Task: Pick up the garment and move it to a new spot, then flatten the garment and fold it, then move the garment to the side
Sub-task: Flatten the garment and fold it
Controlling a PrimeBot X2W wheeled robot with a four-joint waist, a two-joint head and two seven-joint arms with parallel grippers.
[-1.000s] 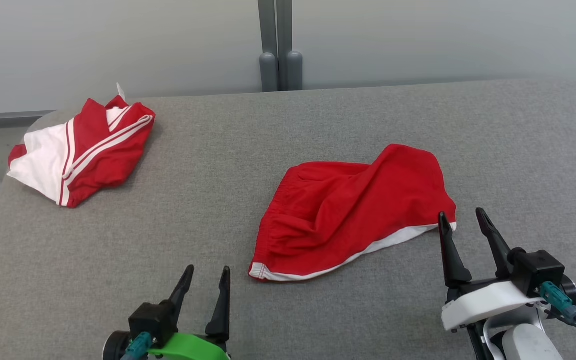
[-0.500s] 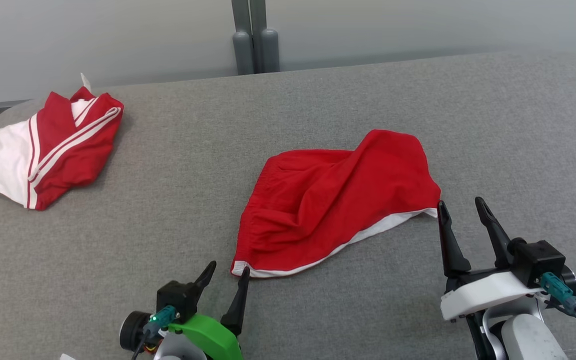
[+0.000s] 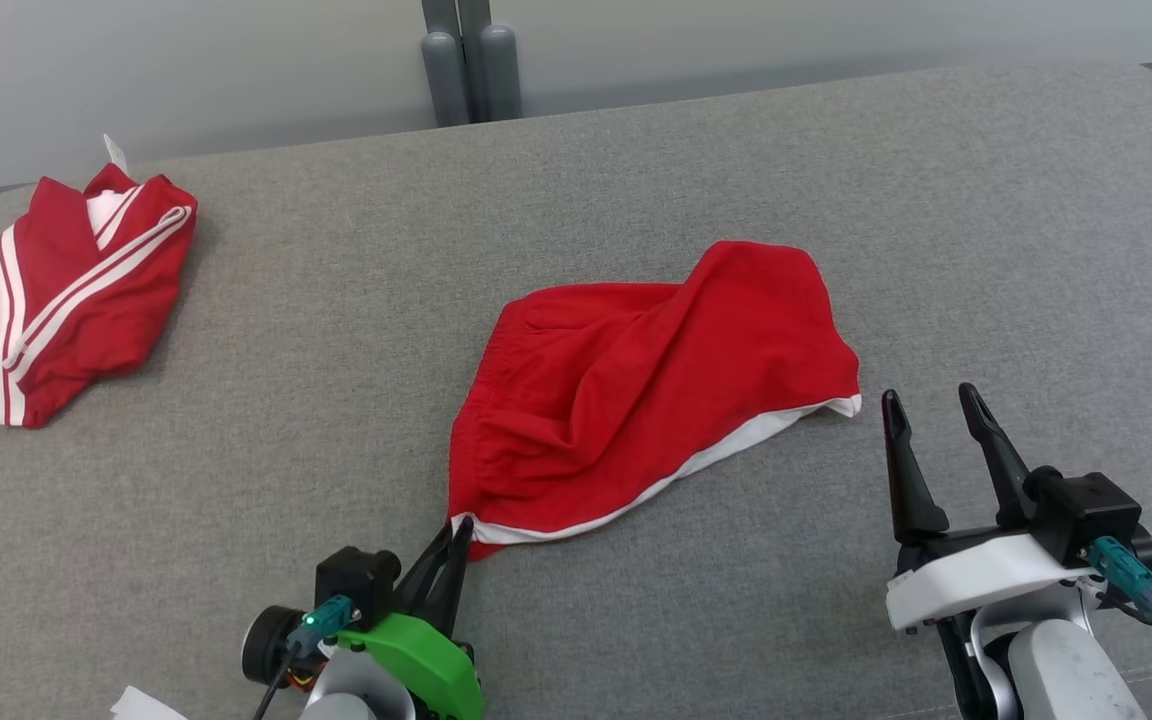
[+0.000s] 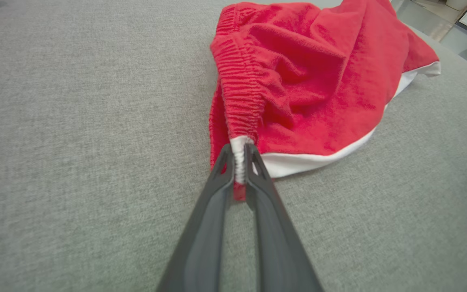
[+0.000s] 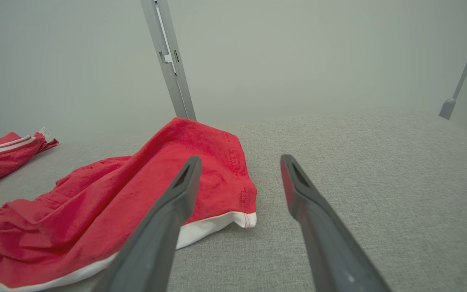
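Red shorts with a white hem (image 3: 656, 390) lie crumpled in the middle of the grey table (image 3: 336, 350). My left gripper (image 3: 456, 530) is shut on the near left corner of the shorts, at the end of the elastic waistband (image 4: 239, 117); the left wrist view shows the white corner pinched between its fingers (image 4: 217, 182). My right gripper (image 3: 926, 405) stands open just right of the shorts' right corner (image 5: 243, 219), not touching the cloth, with nothing between its fingers (image 5: 176, 198).
A second red and white garment (image 3: 66, 300) lies folded at the table's far left edge. Grey posts (image 3: 466, 60) rise behind the table's far edge against a pale wall. Bare grey tabletop spreads to the right (image 3: 1036, 250).
My left gripper moved forward to the shorts' near left corner and shut on it. The head camera panned right, shifting the scene left. The right gripper stayed open by the right corner.
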